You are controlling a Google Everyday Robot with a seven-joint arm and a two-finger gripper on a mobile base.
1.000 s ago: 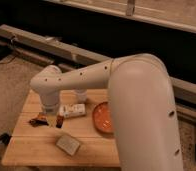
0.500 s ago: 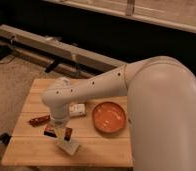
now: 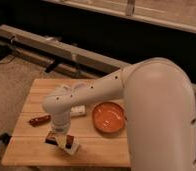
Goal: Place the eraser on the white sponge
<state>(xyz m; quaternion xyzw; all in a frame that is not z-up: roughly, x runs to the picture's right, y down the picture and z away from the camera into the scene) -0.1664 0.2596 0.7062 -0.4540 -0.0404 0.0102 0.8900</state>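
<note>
Compared with a second ago, the tool sits farther from the red-brown stick and nearer the front edge of the worktop, close above the sponge; the sponge, stick and bowl lie where they were.

The tool points straight down from the rounded wrist and is closed, with the eraser pinched at its tip. The eraser is a small dark block showing on both sides of the tool, low over the wood. It is partly over the sponge's back part; whether the two touch cannot be told. The sponge, a pale flat pad, lies partly under the tool near the front of the worktop.

Behind and to the left of the tool, the stick lies flat on the wood, apart from the eraser. A white bottle lies on its side behind the wrist, partly hidden by it. Right of that sits the orange bowl, upright, well apart from the sponge. The white arm reaches in from the right, its bulky upper part covering the worktop's right end.
</note>
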